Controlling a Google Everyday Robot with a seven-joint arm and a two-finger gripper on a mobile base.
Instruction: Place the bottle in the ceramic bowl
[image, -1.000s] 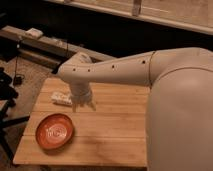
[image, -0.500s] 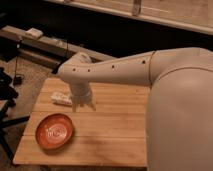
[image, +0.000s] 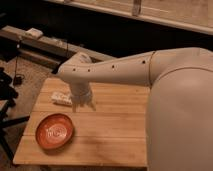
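Small whitish bottle (image: 61, 98), lying flat on the wooden table (image: 115, 125) near its far left edge. Sits apart from the orange-red ceramic bowl (image: 54, 131), empty at the front left. Just right of the bottle, gripper (image: 83, 104) pointing down, fingers seemingly spread, holding nothing.

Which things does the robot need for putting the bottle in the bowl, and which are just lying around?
For the job: the bottle, lying on the wooden table; the ceramic bowl, empty; the gripper, open, hanging close beside the bottle.

Just lying about: a small pale object on the dark ledge behind the table.
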